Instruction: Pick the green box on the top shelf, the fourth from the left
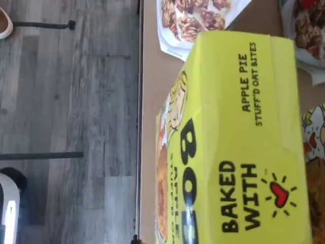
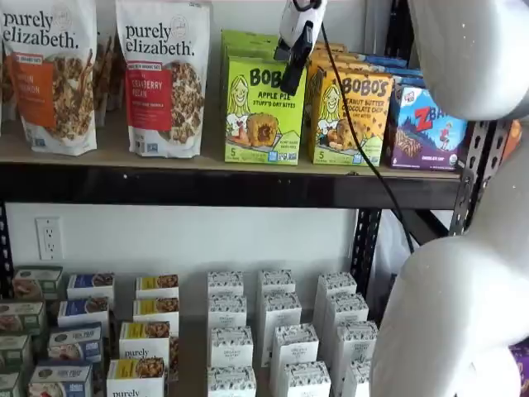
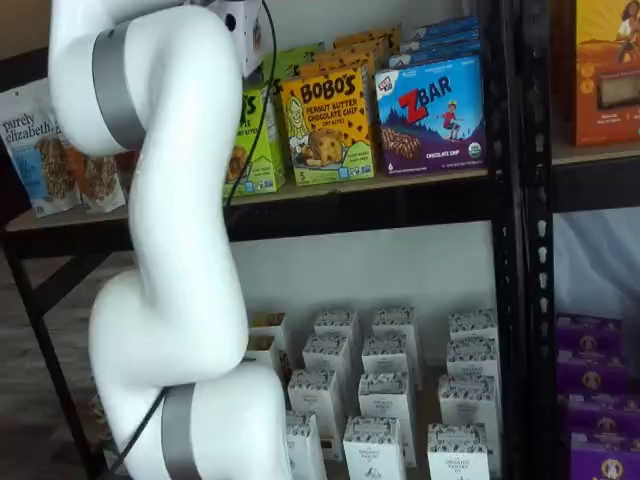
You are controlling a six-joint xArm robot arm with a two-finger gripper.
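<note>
The green box (image 2: 263, 110) stands upright at the front of the top shelf (image 2: 207, 184), between a white granola bag and the yellow-orange Bobo's carton (image 2: 350, 116). My gripper (image 2: 291, 73) hangs from above, its black fingers in front of the box's upper right corner. The fingers show side-on and no gap can be made out. In a shelf view the box (image 3: 258, 150) is half hidden behind my white arm, and only the gripper's white body (image 3: 240, 25) shows. The wrist view's right half shows the box's lime top (image 1: 244, 137), printed "APPLE PIE", close below the camera.
Purely Elizabeth granola bags (image 2: 165, 74) stand left of the green box, a blue ZBar box (image 2: 428, 128) at the right. More green cartons stand behind it. The lower shelf holds several small white cartons (image 2: 281, 331). A black upright (image 3: 520, 240) stands right of the ZBar.
</note>
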